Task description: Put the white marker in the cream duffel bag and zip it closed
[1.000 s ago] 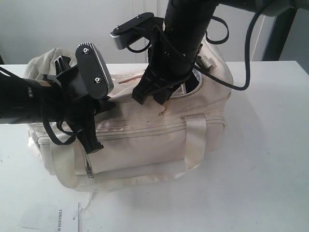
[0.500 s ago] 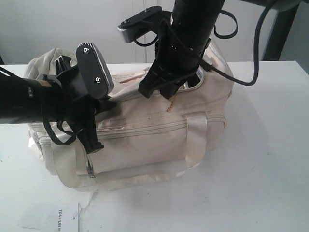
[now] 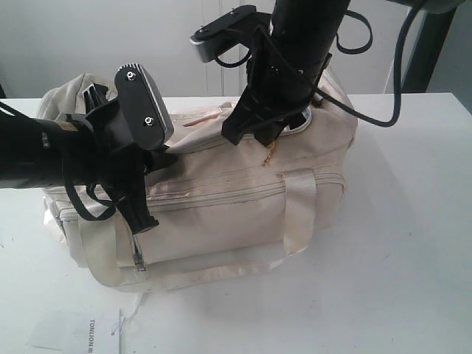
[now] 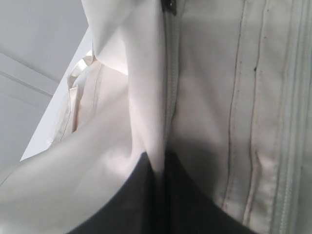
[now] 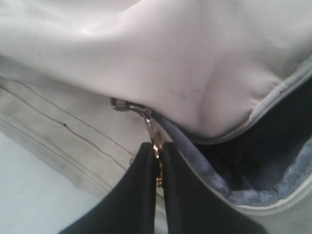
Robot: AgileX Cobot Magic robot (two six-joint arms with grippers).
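Note:
The cream duffel bag [image 3: 243, 214] lies on the white table [image 3: 398, 265]. My left gripper [image 3: 158, 161] is at the bag's top left, shut on a fold of its cream fabric [image 4: 146, 97] beside a closed stretch of zipper [image 4: 170, 73]. Its fingertips meet at the left gripper [image 4: 157, 168]. My right gripper [image 3: 252, 137] stands over the bag's top and is shut on the gold zipper pull [image 5: 155, 139], whose end hangs at the zipper pull [image 3: 269, 155]. Right of it the bag's mouth [image 5: 273, 141] is open and dark inside. The white marker is hidden.
A printed paper sheet [image 3: 81, 332] lies at the table's front left. The right arm's black cable [image 3: 372, 118] loops over the bag's right end. A dark post [image 3: 424, 51] stands behind at the back right.
My right gripper has moved right along the bag's top with the zipper pull, and the closed stretch of zipper behind it has grown. The left arm has stayed put.

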